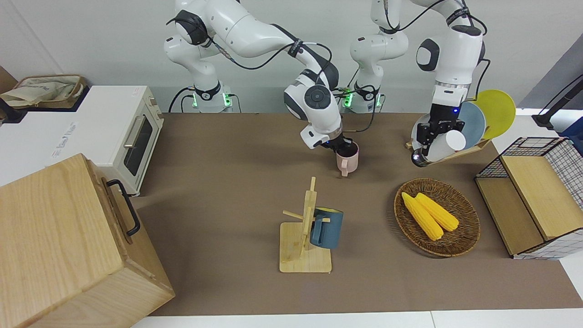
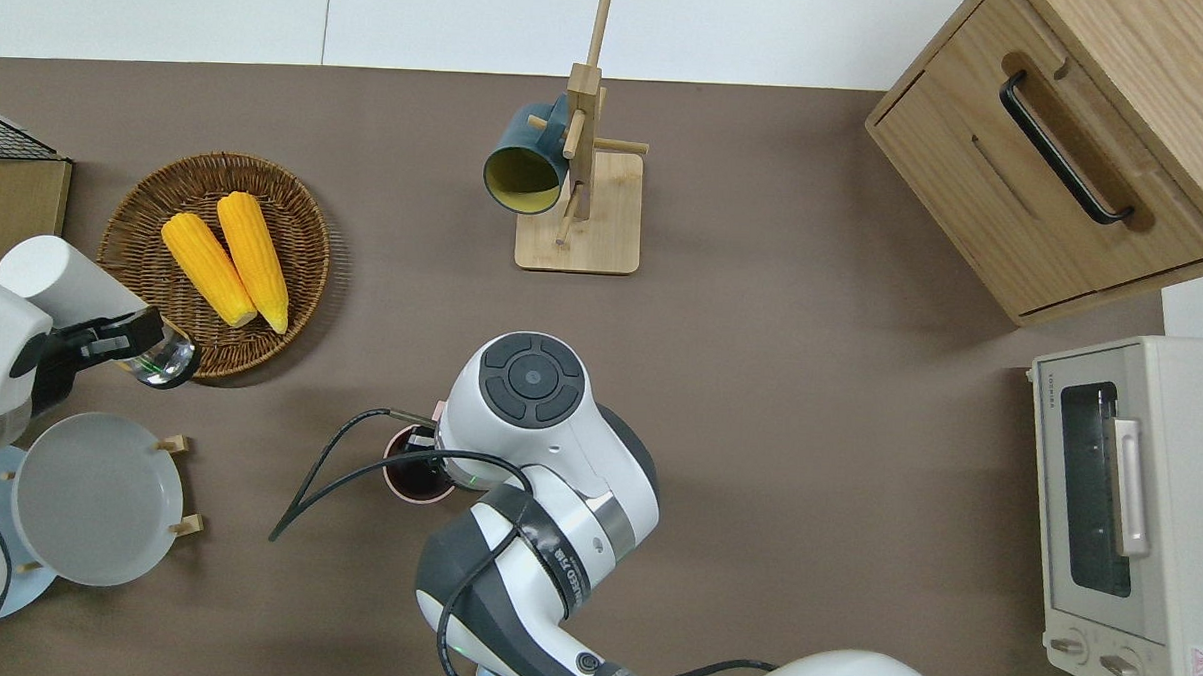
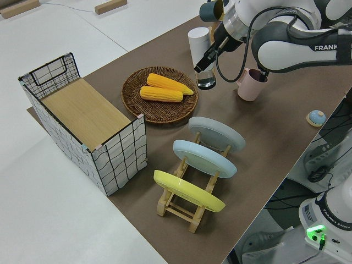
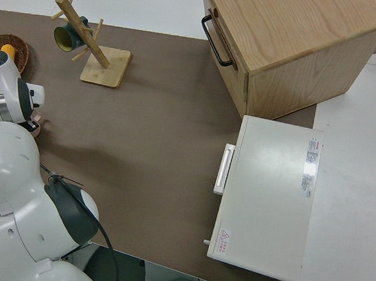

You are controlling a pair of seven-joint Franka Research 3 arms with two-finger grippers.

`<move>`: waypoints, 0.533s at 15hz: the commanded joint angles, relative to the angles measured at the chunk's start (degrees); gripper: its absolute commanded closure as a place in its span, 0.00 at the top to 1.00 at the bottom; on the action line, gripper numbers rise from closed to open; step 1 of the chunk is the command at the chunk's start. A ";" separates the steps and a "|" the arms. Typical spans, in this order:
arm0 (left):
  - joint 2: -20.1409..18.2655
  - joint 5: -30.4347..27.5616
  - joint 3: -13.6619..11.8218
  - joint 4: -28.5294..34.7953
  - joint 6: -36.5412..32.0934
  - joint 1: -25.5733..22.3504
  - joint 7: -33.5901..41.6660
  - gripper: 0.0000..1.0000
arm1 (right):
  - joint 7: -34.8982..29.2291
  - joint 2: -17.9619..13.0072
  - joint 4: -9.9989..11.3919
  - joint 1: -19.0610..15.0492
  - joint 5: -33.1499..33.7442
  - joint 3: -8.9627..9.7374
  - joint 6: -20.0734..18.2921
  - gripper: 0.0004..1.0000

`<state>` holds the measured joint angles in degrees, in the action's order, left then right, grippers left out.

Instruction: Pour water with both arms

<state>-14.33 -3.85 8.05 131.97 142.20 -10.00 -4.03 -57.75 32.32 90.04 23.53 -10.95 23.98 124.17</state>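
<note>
Broadly, a brown bench [image 1: 237, 150] is seen carrying everything, with a wooden cabinet [image 1: 68, 246] and a white toaster oven [image 1: 120, 132] set at the right arm's end, well apart from both grippers. A wire-sided crate [image 1: 537, 196] and a plate rack [image 3: 192, 181] are placed at the left arm's end. A wicker basket [image 1: 464, 228] holding two corn cobs [image 1: 430, 214] lies just beside the spot under the left gripper [image 1: 430, 136], and a wooden mug stand [image 1: 305, 241] bearing a dark blue mug [image 1: 328, 228] is found farther from the robots than the right gripper [image 1: 339, 145].

A white bottle [image 3: 199, 47] with a clear glass end is held tilted in the left gripper, whose fingers are closed around it, over bare bench by the basket's rim. The right gripper is lowered onto the rim of a pink mug [image 1: 348, 161] standing on the bench; whether its fingers are clamped on the rim cannot be told.
</note>
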 commanded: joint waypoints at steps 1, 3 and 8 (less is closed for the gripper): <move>-2.63 1.39 2.49 3.12 1.68 0.16 -3.00 0.00 | -1.22 2.48 -1.97 0.99 -0.39 -0.43 1.86 0.00; -2.63 1.30 3.81 4.08 2.46 0.16 -4.23 0.00 | -1.22 2.66 -1.97 0.99 -0.39 -0.52 1.77 0.00; -1.84 1.22 3.91 4.44 2.73 0.16 -4.41 0.00 | -5.96 2.40 -3.98 1.17 -0.48 -0.52 0.99 0.99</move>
<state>-14.43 -3.85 12.25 135.20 143.17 -10.00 -7.05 -59.46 33.55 89.11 23.87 -10.95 23.85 125.03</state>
